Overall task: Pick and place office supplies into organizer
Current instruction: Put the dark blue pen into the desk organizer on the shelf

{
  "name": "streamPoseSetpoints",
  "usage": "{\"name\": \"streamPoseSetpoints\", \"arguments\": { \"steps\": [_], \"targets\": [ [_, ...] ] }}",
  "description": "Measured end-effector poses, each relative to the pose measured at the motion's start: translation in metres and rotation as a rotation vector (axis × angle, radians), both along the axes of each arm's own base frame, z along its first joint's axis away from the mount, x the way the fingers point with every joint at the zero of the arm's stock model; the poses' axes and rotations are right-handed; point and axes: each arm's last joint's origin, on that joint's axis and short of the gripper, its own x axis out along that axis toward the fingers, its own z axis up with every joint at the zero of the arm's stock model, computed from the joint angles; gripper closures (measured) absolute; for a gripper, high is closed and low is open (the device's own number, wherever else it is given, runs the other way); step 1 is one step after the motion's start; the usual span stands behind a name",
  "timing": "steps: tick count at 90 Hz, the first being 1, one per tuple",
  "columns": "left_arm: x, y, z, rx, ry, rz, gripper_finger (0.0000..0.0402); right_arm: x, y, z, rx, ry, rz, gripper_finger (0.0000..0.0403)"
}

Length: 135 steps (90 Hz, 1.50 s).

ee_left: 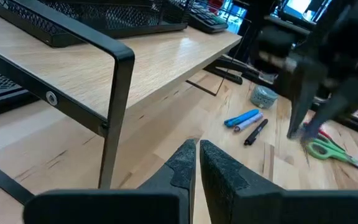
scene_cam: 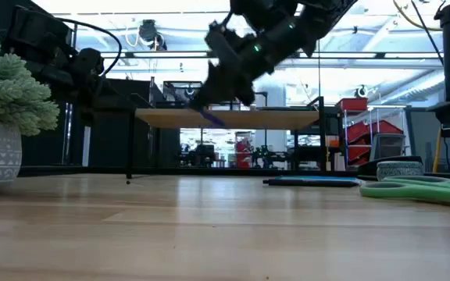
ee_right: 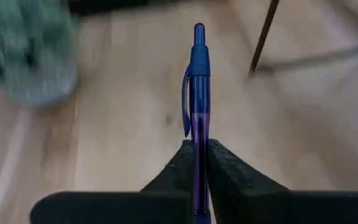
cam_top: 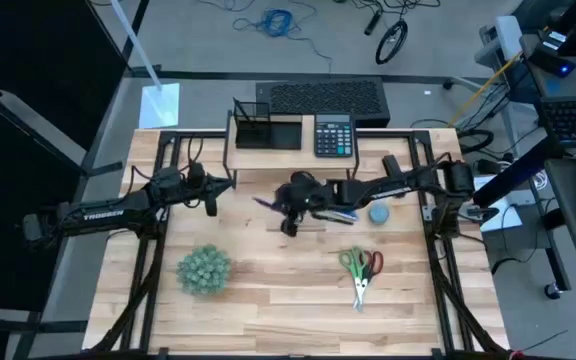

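Green-handled and red-handled scissors (cam_top: 360,270) lie flat on the near tabletop. Above mid-table, the right gripper (ee_right: 196,163) pinches a slim translucent blue pen (ee_right: 196,93) — raised clear of the wood. The left gripper (ee_left: 197,163) hovers clenched, empty, beside the light wooden riser (cam_top: 268,152) — black mesh organizer (cam_top: 266,125) on top.

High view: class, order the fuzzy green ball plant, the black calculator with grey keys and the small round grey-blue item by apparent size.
1. Fuzzy green ball plant
2. Black calculator with grey keys, somewhat smaller
3. Small round grey-blue item, clearly smallest
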Motion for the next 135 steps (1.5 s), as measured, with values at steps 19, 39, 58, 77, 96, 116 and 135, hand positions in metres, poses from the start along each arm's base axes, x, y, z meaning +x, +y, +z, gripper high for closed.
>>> {"name": "streamPoseSetpoints", "arguments": {
  "steps": [19,39,58,77,96,116,135],
  "targets": [
    [0.000,0.000,0.000,0.000,0.000,0.000,0.0391,0.011,-0.035,0.044,-0.082,-0.164,-0.052,0.0397],
    [0.000,0.000,0.000,0.000,-0.001,0.000,0.0391,0.013,-0.076,0.098,-0.200,-0.303,-0.124,0.0397],
    [0.000,0.000,0.000,0.000,-0.001,0.000,0.0391,0.006,-0.116,0.130,-0.258,-0.448,-0.225,0.0397],
    [0.000,0.000,0.000,0.000,-0.001,0.000,0.0391,0.012,-0.151,0.126,-0.239,-0.610,-0.311,0.0397],
    [0.000,0.000,0.000,-0.001,0.002,0.000,0.0391,0.043,-0.177,0.113,-0.212,-0.656,-0.338,0.0397],
    [0.000,0.000,0.000,-0.001,0.002,0.000,0.0391,0.079,-0.198,0.104,-0.225,-0.694,-0.344,0.0397],
    [0.000,0.000,0.000,-0.001,0.003,0.000,0.0391,0.092,-0.209,0.083,-0.194,-0.612,-0.361,0.0397]
  ]
}}
